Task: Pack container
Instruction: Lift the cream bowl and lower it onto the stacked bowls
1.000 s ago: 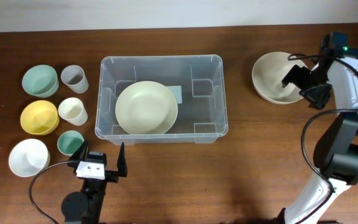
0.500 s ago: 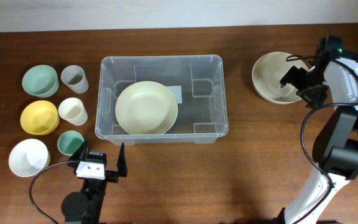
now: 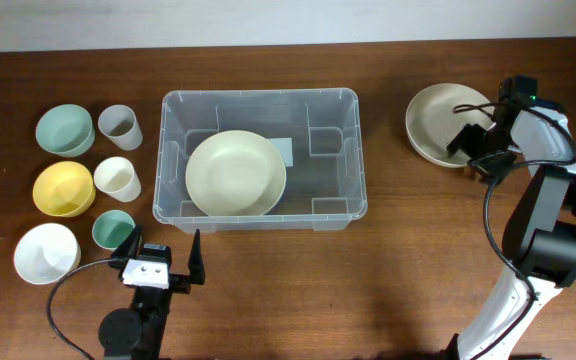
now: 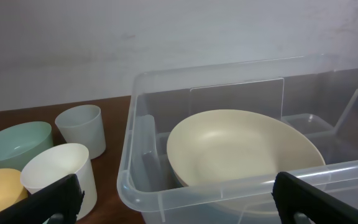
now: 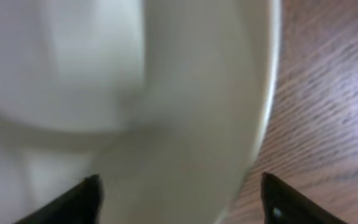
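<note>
The container (image 3: 260, 94) is a large clear bin at the table's middle, with a beige plate (image 3: 236, 173) lying inside and a white label (image 3: 284, 152) on its bottom. A second beige bowl (image 3: 438, 118) sits to the right of the bin. My right gripper (image 3: 471, 150) is open at that bowl's near right rim. In the right wrist view the bowl (image 5: 166, 93) fills the frame, its rim between my open fingers (image 5: 182, 199). My left gripper (image 3: 160, 262) is open and empty in front of the bin's left front corner (image 4: 166, 205).
Left of the bin stand a green bowl (image 3: 65, 129), a grey cup (image 3: 119, 126), a yellow bowl (image 3: 64, 188), a white cup (image 3: 116, 179), a small teal cup (image 3: 114, 230) and a white bowl (image 3: 46, 252). The table's back edge meets a white wall.
My right gripper has moved down and toward the front, onto the beige bowl's right rim. The left arm and the bin have not moved.
</note>
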